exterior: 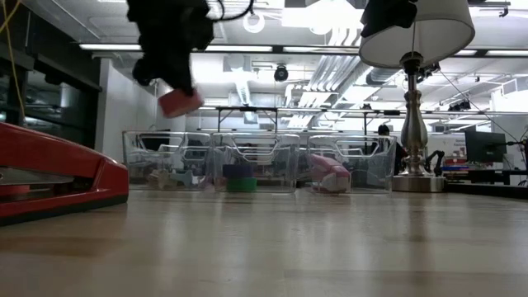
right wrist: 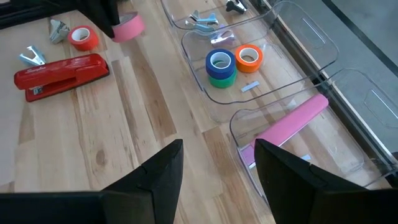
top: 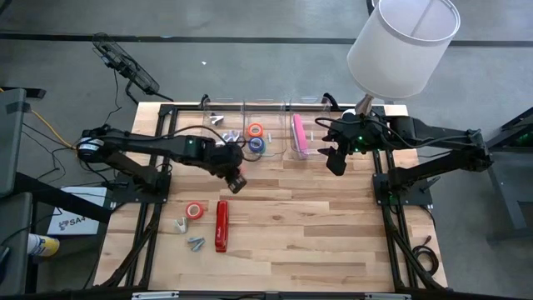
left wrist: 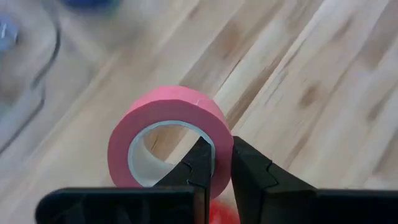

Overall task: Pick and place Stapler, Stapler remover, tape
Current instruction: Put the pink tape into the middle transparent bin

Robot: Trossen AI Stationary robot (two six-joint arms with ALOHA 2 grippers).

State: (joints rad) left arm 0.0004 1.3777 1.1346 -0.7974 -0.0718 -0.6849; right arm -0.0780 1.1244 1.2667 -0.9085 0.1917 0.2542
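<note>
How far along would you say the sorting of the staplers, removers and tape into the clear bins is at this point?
Roughly halfway. Done: the pink stapler lies in one clear bin, three tape rolls in the middle one, removers in the third. In hand: the left gripper carries a pink tape roll above the table. Left: the red stapler, the red tape roll and two staple removers. The right gripper waits, jaws open.

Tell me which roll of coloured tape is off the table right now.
The pink tape roll, pinched by its wall in the left gripper above the wood. The red-orange roll lies on the table; the orange and blue rolls sit in the middle clear bin.
</note>
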